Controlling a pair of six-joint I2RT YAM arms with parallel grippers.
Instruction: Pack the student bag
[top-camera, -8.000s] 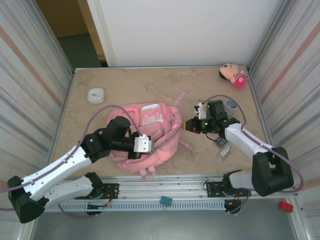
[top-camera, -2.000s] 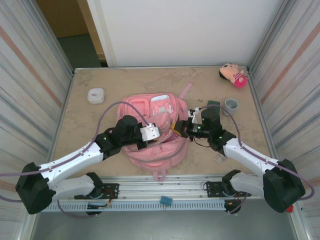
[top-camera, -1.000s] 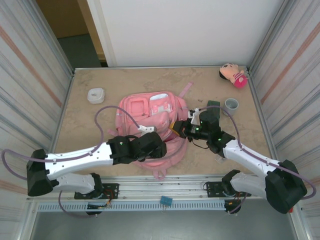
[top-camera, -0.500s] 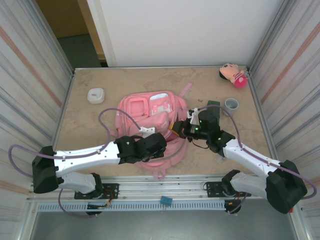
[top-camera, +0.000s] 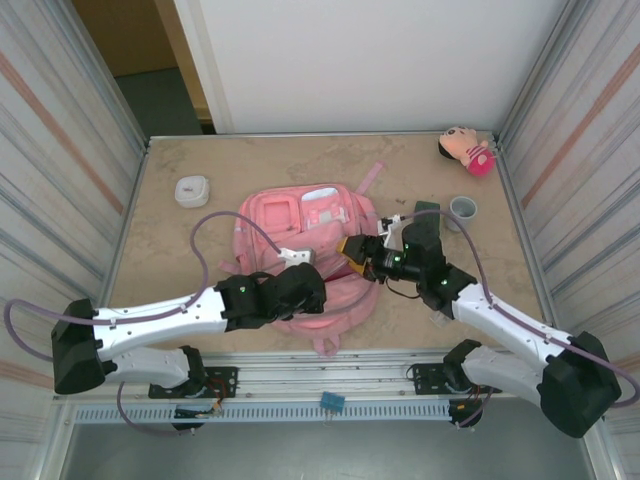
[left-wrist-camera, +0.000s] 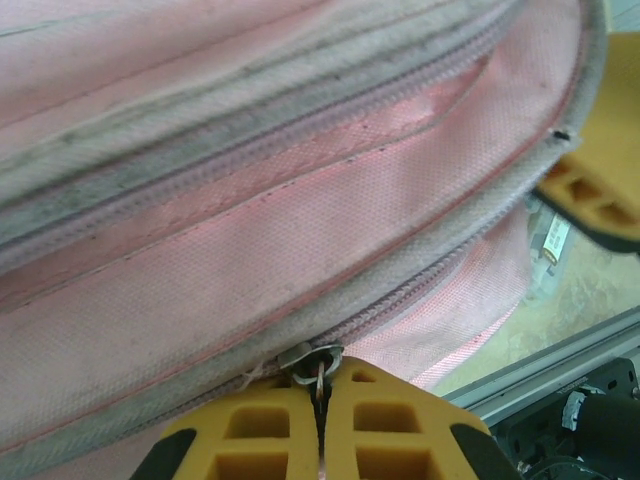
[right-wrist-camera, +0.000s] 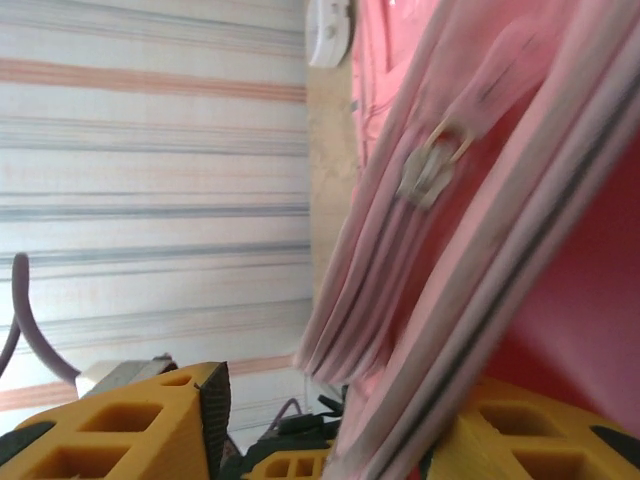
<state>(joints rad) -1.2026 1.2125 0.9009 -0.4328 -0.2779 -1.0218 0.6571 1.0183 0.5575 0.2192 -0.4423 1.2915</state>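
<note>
The student bag (top-camera: 305, 225), a large pink backpack, lies flat in the middle of the table. My left gripper (top-camera: 306, 289) sits at the bag's near side. In the left wrist view this gripper (left-wrist-camera: 320, 388) is shut on the metal zipper pull (left-wrist-camera: 317, 361) of a closed zip along the bag's edge (left-wrist-camera: 300, 200). My right gripper (top-camera: 356, 259) is at the bag's right edge. In the right wrist view it (right-wrist-camera: 335, 425) stands open, and the bag's pink seam (right-wrist-camera: 470, 250) hangs between its yellow fingers (right-wrist-camera: 140, 425), close to the right one.
A white round case (top-camera: 191, 190) lies at the back left. A pink plush doll (top-camera: 466, 148) sits in the far right corner, with a grey cup (top-camera: 462, 210) nearer. Small packets (top-camera: 438, 318) lie under the right arm. Striped curtains close in both sides.
My left gripper has shut on the zipper pull at the bag's near edge. The right gripper's jaws have parted and let go of the bag's right edge.
</note>
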